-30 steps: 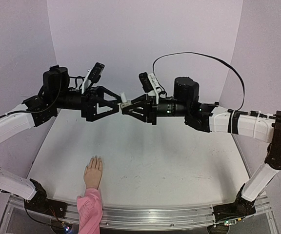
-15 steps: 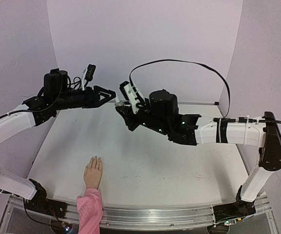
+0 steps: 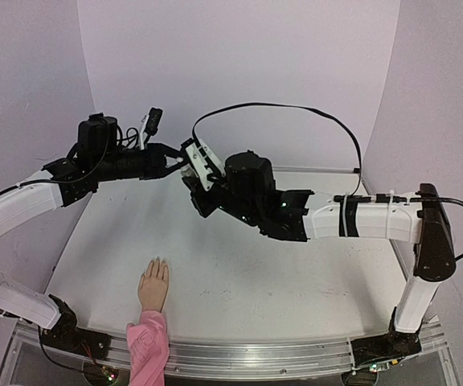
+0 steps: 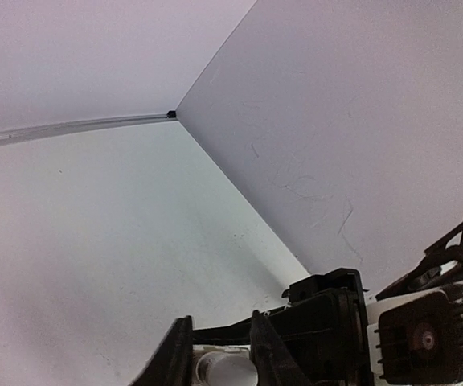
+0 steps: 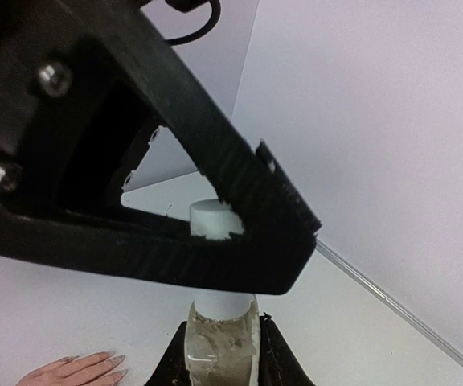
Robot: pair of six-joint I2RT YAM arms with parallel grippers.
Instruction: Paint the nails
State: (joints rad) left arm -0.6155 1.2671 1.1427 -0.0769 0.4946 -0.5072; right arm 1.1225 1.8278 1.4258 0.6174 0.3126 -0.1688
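The small white bottle (image 5: pixel 219 326) is being grasped low on its taped body by the fingers of the right gripper (image 5: pixel 219 360), which are being pressed against it from both sides. It is being held in the air, upright in the right wrist view, above the far left part of the table (image 3: pixel 312 281). Its white cap (image 5: pixel 214 219) is being grasped by the fingers of the left gripper (image 4: pixel 225 360), one on each side and touching it. Seen from above, the two grippers are being held tip to tip. The mannequin hand (image 3: pixel 153 285) is lying flat at the near edge of the table, well apart from both grippers, with its pink sleeve (image 3: pixel 148 342) crossing the front rail. The nails (image 3: pixel 157 264) are at its fingertips, pointing toward the far wall, and can be told from the skin in the right wrist view.
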